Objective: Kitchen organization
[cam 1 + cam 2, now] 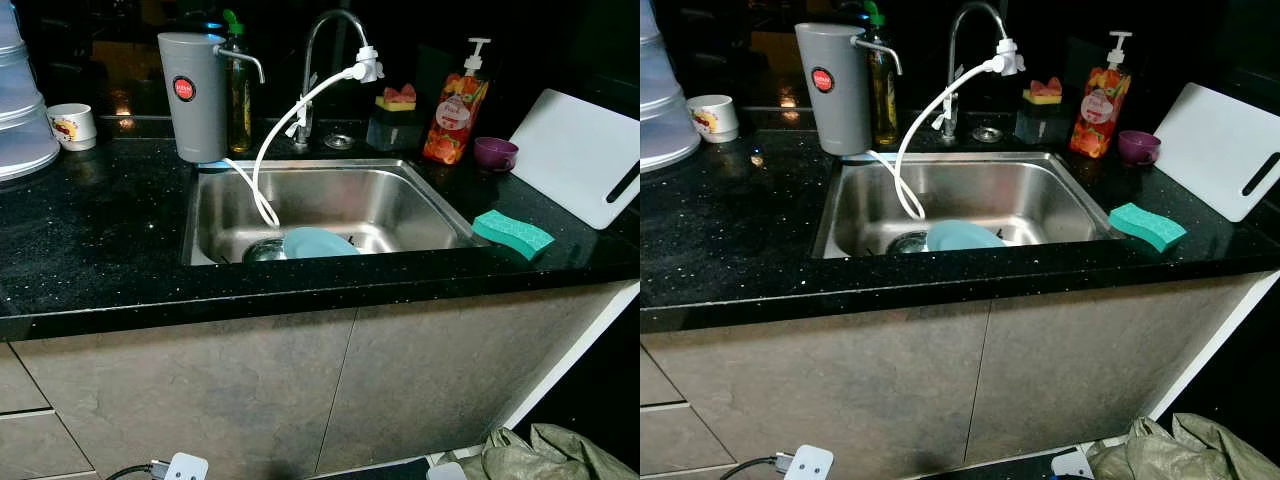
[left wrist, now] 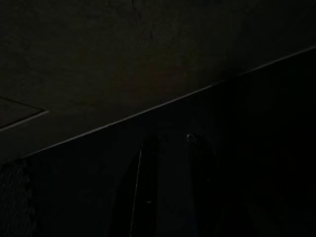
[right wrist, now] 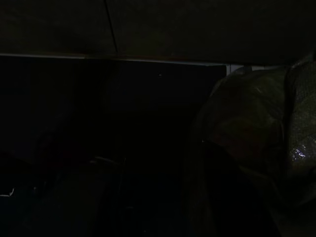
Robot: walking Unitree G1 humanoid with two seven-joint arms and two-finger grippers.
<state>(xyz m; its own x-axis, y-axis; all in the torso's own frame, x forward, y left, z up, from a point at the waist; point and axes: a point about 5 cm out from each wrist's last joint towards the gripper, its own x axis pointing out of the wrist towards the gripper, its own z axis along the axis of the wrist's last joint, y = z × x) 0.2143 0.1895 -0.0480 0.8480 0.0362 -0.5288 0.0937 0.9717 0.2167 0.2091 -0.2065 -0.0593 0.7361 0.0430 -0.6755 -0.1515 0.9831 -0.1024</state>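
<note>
Quick tally of what we've got on and around this counter:

- one stainless sink (image 1: 400, 200), single basin
- one tall faucet (image 1: 325, 40), with one white hose (image 1: 275, 135) looping down into the basin
- one teal plate (image 1: 318, 243) lying in the sink, plus one metal bowl (image 1: 262, 250) just beside it
- one grey water filter (image 1: 192, 95)
- two bottles: a dark one with a green cap (image 1: 238, 90) and an orange pump soap bottle (image 1: 455, 110)
- two sponges we can count: a green one (image 1: 512, 233) on the counter and a yellow-and-pink one (image 1: 397, 98) in a holder
- one purple cup (image 1: 495, 153)
- one white mug (image 1: 72, 126)
- one white cutting board (image 1: 580, 150)
</note>
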